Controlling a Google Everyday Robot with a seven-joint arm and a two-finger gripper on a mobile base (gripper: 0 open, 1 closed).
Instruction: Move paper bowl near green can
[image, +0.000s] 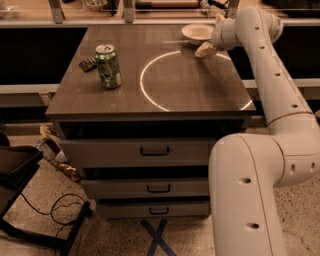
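The paper bowl (197, 32) is a shallow white bowl at the far right of the tabletop, near the back edge. The green can (108, 66) stands upright on the left side of the table, silver top up. My gripper (206, 49) hangs low over the table at the bowl's right side, one finger in front and one behind. Whether it touches the bowl cannot be made out. My white arm reaches in from the right.
A small dark flat object (88, 64) lies just left of the can. A bright ring of light (177, 80) marks the tabletop middle. The table is a drawer cabinet (150, 150); a black stand and cables (35, 220) sit on the floor left.
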